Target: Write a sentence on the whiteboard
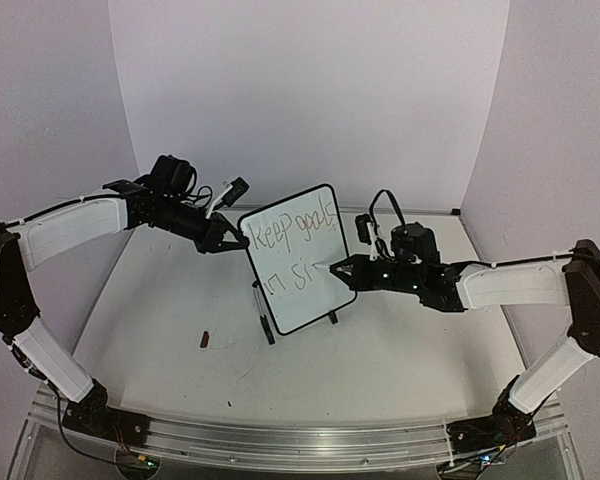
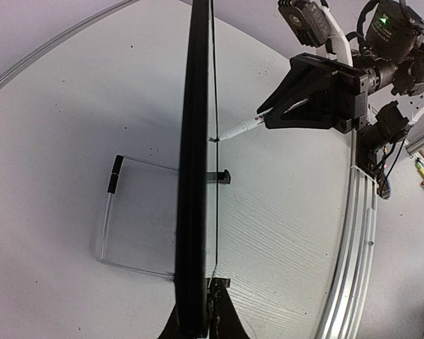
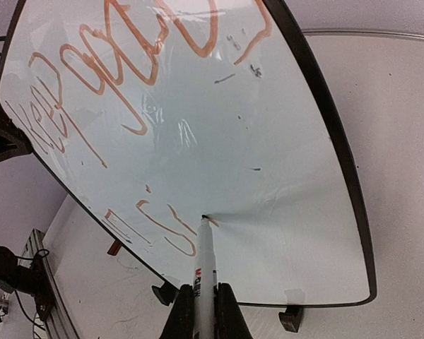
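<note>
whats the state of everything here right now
whiteboard: standing, left edge clamped
sentence: unfinished, "keep goals" then "in si"
marker: uncapped, tip touching the whiteboard
left fingers: shut on the whiteboard
right fingers: shut on the marker
small dark piece: lying on the table

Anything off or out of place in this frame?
One small dark reddish-brown piece, maybe a marker cap, lies loose on the white table, near-left of the black-framed white whiteboard. Board also carries a few stray dark flecks beside the handwritten sentence.
</note>
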